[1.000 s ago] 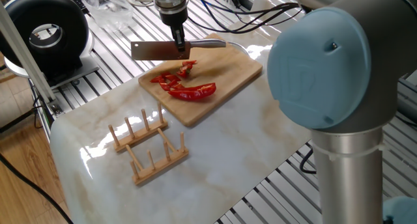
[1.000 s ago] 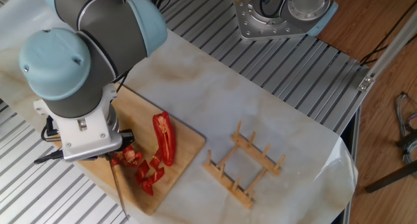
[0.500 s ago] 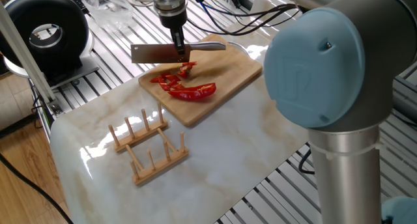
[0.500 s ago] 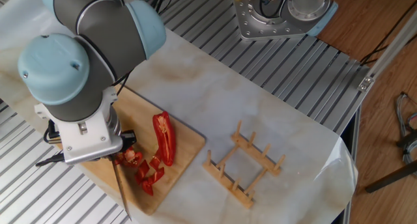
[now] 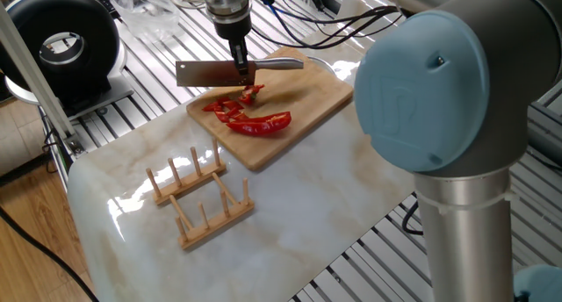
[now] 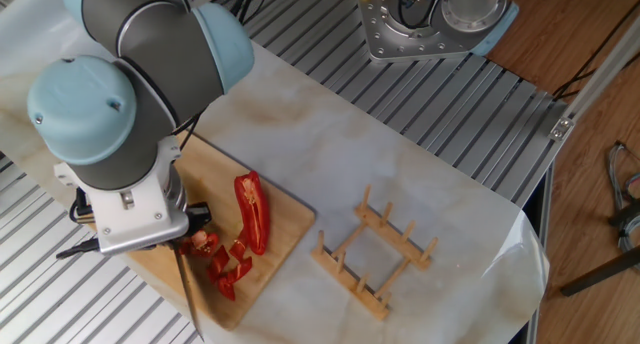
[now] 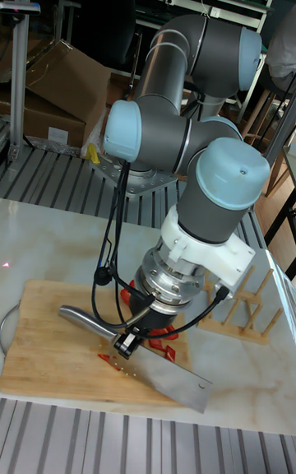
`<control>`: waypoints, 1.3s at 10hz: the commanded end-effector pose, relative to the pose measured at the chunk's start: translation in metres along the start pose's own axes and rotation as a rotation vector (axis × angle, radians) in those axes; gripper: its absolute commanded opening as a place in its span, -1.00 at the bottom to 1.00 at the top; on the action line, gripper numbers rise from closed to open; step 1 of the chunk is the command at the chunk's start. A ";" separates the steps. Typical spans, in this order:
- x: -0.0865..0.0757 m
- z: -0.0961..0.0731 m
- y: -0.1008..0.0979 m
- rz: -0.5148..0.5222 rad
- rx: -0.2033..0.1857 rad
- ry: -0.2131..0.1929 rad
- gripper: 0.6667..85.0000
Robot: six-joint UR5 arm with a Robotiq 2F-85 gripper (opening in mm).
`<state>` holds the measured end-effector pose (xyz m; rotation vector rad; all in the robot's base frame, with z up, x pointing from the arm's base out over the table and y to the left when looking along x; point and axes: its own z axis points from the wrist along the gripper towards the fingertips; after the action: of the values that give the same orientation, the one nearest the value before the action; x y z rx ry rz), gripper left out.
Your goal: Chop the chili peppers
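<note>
The chili peppers lie on a wooden cutting board (image 5: 303, 96): one long glossy red half (image 5: 263, 124) and a cluster of cut red bits (image 5: 230, 107). My gripper (image 5: 241, 65) is shut on a cleaver (image 5: 211, 71). It holds the knife where blade meets handle, and the blade hangs just above the bits. From the other side the long half (image 6: 252, 212) and the bits (image 6: 225, 266) show beside the edge-on blade (image 6: 186, 294), with the arm hiding the gripper. In the tall view the gripper (image 7: 131, 336) holds the cleaver (image 7: 168, 377) over the board (image 7: 49, 350).
A wooden peg rack (image 5: 198, 197) lies on the marble top near the board, and it shows as the rack (image 6: 375, 259) in the other fixed view. A black round device (image 5: 61, 43) stands at the back left. The arm's metal base (image 6: 430, 24) is bolted beyond the marble top.
The gripper with the cleaver has sunk very slightly toward the cut bits. The peppers and the board have not moved.
</note>
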<state>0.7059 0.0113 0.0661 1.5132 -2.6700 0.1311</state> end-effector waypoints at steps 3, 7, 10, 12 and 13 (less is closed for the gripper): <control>-0.015 -0.004 0.007 0.020 -0.024 -0.033 -0.98; -0.031 -0.008 0.011 0.038 -0.031 -0.051 -0.98; -0.035 -0.009 0.014 0.042 -0.037 -0.058 -0.98; -0.025 -0.014 0.008 0.029 -0.010 -0.029 -0.98; -0.019 -0.017 0.006 0.019 0.004 -0.012 -0.98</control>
<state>0.7115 0.0388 0.0735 1.4860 -2.7077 0.0944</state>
